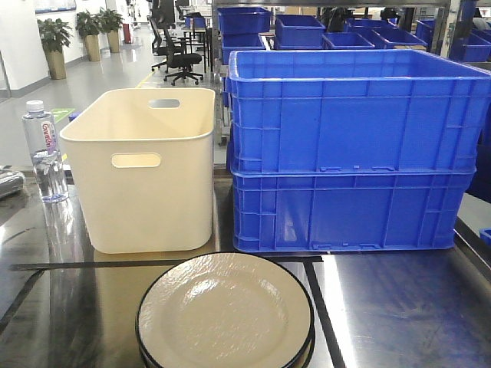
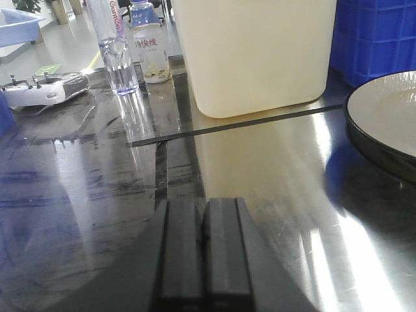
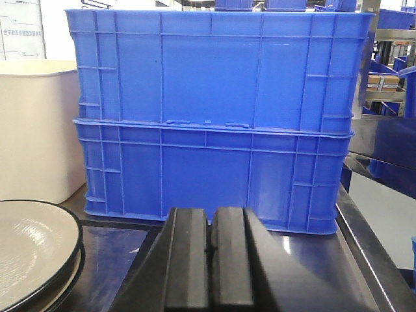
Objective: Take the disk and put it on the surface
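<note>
I saw a glossy, dark-rimmed cream disk (image 1: 225,313) on mirror-like steel surface (image 1: 399,307); left gripper (image 2: 203,253) and right gripper (image 3: 209,260) hovered, fingers pressed together, empty.

The stack of plates (image 1: 225,313) ran off the bottom edge of the front view, its count unclear. At the left-wrist frame's upper left, two bottles (image 2: 130,45) lost their tops to the edge. The lower crate's interior was hidden.

Bright, even indoor light throws white glare streaks (strongest at the left wrist) across the steel surface (image 2: 338,260), all views slightly soft.
</note>
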{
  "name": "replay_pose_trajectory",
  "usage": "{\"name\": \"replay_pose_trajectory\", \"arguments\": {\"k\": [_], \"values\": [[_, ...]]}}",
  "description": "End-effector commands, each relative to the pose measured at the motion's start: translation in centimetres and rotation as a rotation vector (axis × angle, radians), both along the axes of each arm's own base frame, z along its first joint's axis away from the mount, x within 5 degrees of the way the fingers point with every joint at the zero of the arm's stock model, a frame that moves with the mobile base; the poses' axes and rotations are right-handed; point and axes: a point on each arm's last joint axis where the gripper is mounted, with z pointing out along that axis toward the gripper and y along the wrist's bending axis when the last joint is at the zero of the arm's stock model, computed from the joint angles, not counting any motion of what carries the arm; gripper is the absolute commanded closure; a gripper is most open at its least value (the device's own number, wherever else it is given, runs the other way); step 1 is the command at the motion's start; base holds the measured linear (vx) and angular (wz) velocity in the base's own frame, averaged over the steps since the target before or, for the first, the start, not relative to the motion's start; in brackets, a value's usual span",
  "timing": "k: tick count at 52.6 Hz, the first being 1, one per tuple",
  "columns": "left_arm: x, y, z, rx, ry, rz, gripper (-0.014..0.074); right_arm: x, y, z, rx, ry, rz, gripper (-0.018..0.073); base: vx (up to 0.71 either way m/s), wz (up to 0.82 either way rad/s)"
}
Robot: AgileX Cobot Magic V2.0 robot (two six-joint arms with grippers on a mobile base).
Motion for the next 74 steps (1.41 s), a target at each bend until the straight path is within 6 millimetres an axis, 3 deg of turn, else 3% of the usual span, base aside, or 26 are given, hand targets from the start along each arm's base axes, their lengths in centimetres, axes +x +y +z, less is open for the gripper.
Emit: {"name": "replay_pose_trajectory", "arguments": {"k": [1, 8, 22, 74], "values": [[0.2, 0.0, 0.9, -0.009, -0.093, 0.004, 0.0598, -0.1, -0.3, 1.7, 0.007, -0.107, -0.034, 0.0568, 0.00, 0.00], [-0.1, 0.1, -1.6, 0.018, -0.121, 0.013, 0.0598, -0.1, -0.3, 1.7, 0.007, -0.107, -0.034, 0.0568, 0.00, 0.00], [-0.3, 0.3, -9.2, 0.012, -0.291, 0.036, 0.0598, -0.1, -0.3, 1.7, 0.007, -0.106, -0.034, 0.0568, 0.00, 0.00], [-0.6, 0.3, -9.2, 0.010, -0.270, 0.030, 0.0598, -0.1, -0.3, 1.7, 0.007, -0.106, -0.034, 0.0568, 0.00, 0.00]]}}
